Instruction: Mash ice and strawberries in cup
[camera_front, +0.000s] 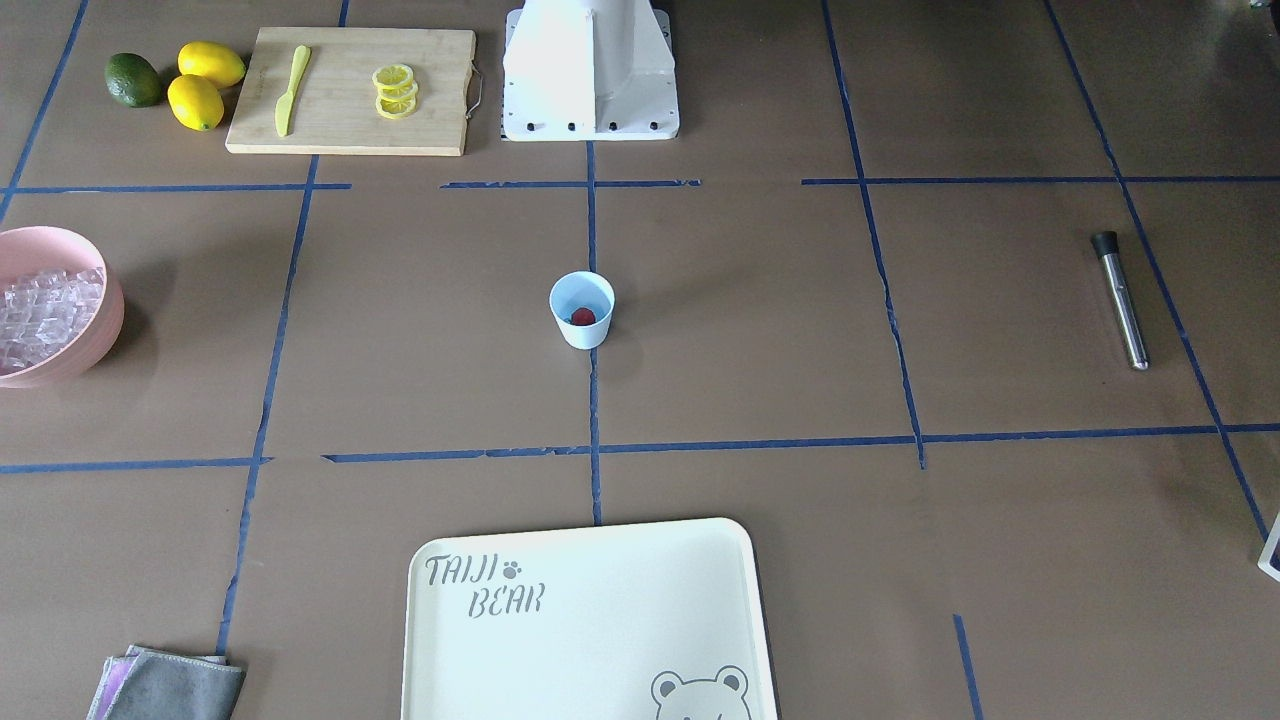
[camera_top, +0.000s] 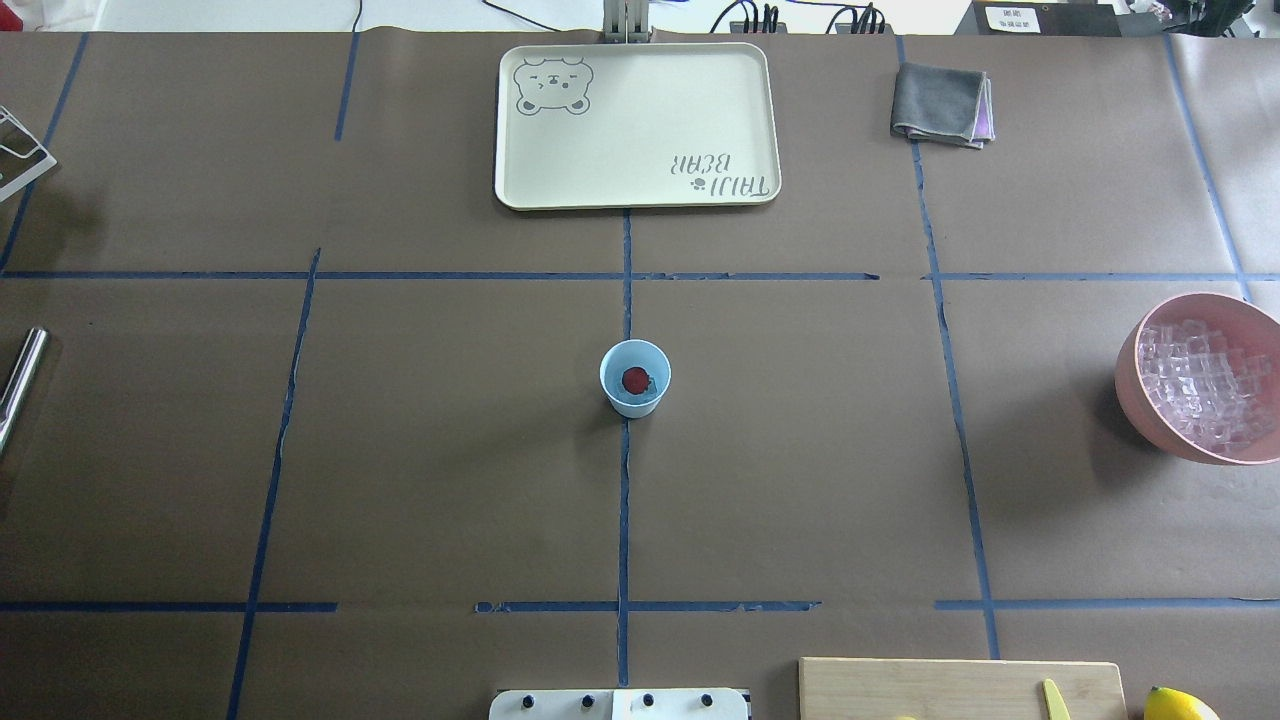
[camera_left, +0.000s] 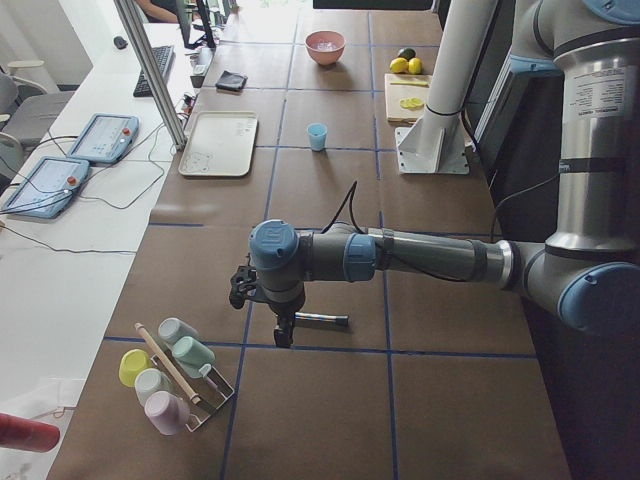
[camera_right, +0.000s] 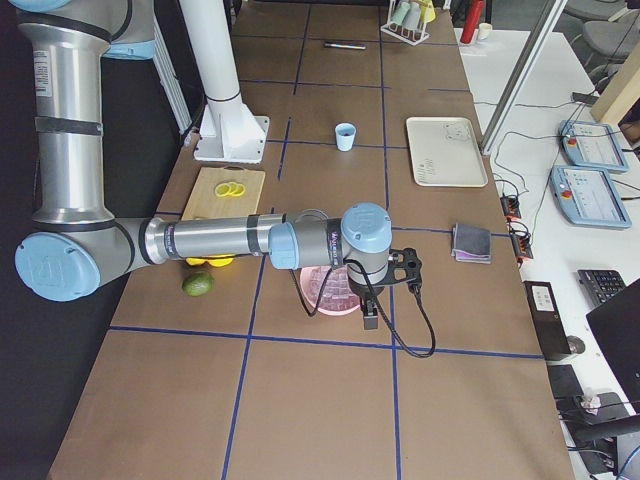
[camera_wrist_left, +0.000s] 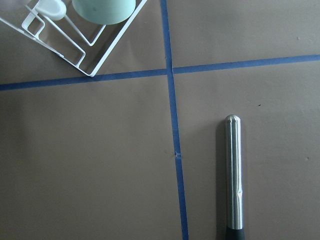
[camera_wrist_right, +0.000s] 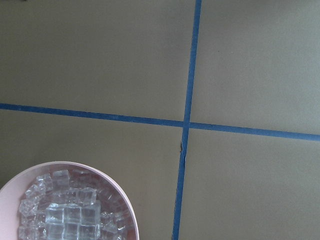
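— Grippers: wide or narrow?
— Wide open, both of them; only the side views show them. The left gripper (camera_left: 284, 335) points straight down beside a metal pestle (camera_left: 322, 319), its arm (camera_left: 430, 258) stretched low and level over the table (camera_top: 400, 450). The right gripper (camera_right: 369, 316) hangs likewise over a pink bowl (camera_top: 1140, 405).
— And the ice, the strawberry?
— The ice (camera_top: 1200, 385) fills that bowl. The strawberry (camera_top: 636, 380) lies in the cup (camera_top: 635, 406), mid-table.

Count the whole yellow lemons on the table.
2. One whole yellow lemon lies off the wooden cutting board's short end; the second lemon sits right beside it, next to a dark green round fruit. None appears hidden.
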